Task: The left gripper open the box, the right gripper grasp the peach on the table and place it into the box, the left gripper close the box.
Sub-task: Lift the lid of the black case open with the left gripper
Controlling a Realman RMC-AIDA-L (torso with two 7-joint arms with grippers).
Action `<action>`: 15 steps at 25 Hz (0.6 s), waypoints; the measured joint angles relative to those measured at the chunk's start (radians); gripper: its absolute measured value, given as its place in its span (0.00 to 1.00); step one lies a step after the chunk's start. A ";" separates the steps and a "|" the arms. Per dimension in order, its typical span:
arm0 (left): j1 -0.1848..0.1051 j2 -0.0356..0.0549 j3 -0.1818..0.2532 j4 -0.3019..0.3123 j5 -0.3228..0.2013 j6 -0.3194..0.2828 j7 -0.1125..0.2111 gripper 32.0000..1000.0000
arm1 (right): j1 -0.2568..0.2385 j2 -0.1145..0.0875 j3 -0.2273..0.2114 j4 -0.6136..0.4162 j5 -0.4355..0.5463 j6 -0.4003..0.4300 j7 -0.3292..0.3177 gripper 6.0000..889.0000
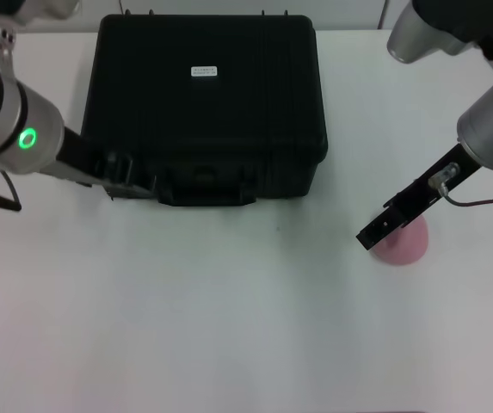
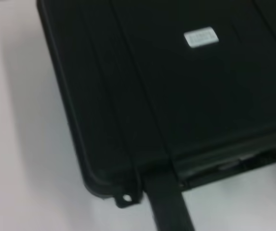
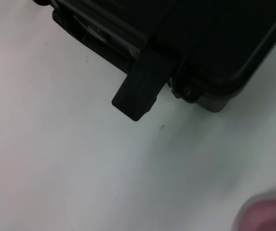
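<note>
The box (image 1: 203,103) is a large black case with its lid down and a small white label (image 1: 204,71) on top; it stands at the back middle of the table. My left gripper (image 1: 126,178) is against the box's front left corner, beside the front handle (image 1: 205,191). The left wrist view shows the lid (image 2: 186,86) and that same corner close up. The pale pink peach (image 1: 405,244) lies on the table to the right of the box. My right gripper (image 1: 373,234) hangs just over the peach's left side. The right wrist view catches the peach (image 3: 268,214) at its edge.
The white table (image 1: 229,327) stretches wide in front of the box and between the two arms. The box's front right corner (image 3: 210,91) shows in the right wrist view, a short way from the peach.
</note>
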 joint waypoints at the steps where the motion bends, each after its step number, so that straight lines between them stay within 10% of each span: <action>1: -0.006 0.0003 -0.009 -0.007 0.002 -0.001 -0.002 0.81 | 0.001 0.000 0.000 0.000 0.000 0.000 0.000 0.95; 15: -0.092 0.0010 -0.059 -0.163 0.035 0.048 -0.007 0.81 | 0.004 -0.002 0.000 0.000 -0.006 0.003 0.000 0.94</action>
